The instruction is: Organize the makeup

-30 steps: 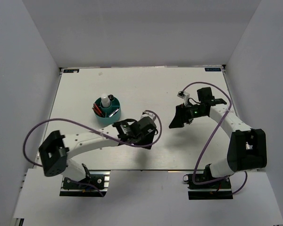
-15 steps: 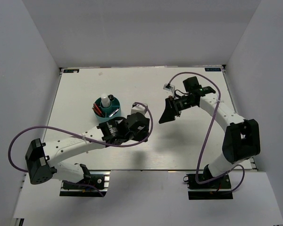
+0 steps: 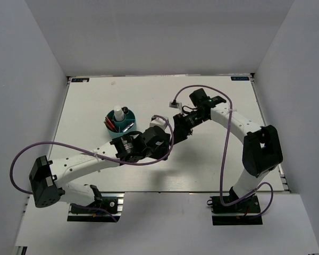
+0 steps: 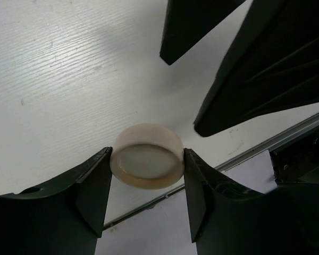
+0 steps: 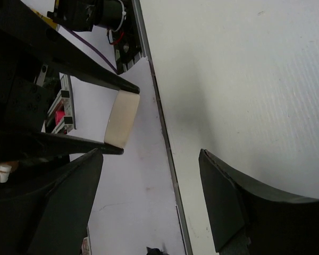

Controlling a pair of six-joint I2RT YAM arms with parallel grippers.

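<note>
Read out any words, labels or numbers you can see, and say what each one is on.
Nothing is legible.
The green sticker at the far-left corner of the table: too small to read.
The blue sticker at the far-right corner: too small to read.
The round jar: no marking visible.

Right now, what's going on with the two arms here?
The left end effector grips a small round jar, held off the table. The right end effector is open and pointed at the jar from close by, not touching it; this may be a handover. Toward the back left, a teal holder already has a white bottle and some pencils in it.
</note>
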